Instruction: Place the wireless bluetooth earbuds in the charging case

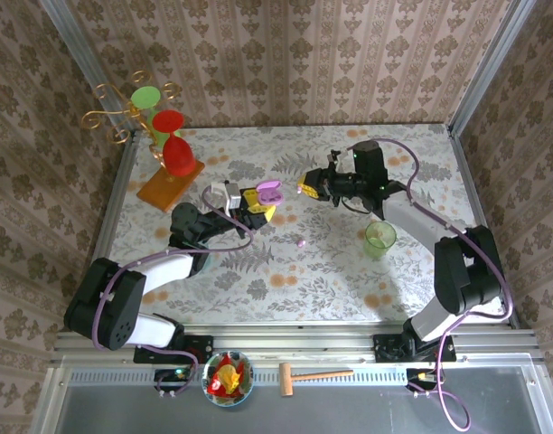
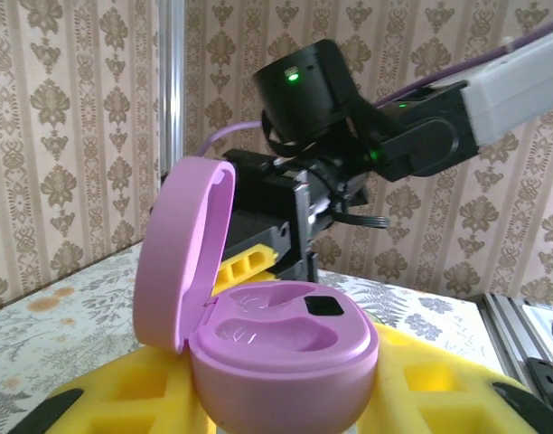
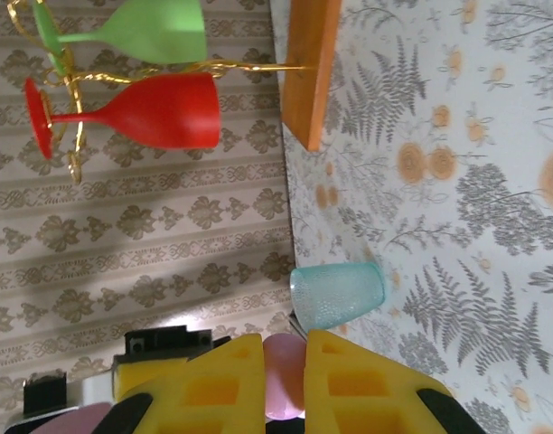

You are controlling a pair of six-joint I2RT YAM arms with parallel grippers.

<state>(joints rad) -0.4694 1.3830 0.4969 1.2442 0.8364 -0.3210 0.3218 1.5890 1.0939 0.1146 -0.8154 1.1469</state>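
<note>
Evidently nothing is sitting inside yet: left pincer (image 1: 261, 206) is gripping the open charging case (image 2: 285, 344), right pincer (image 3: 284, 362) is pinching the first earbud (image 3: 284, 391), the second earbud (image 1: 301, 242) is lying on the bench (image 1: 349, 271).

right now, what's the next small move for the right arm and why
Probably ease the right jaws toward the open charging case, then lower: they pinch a lilac earbud, and the case, held lid-up in the left jaws, shows empty wells nearby.
</note>
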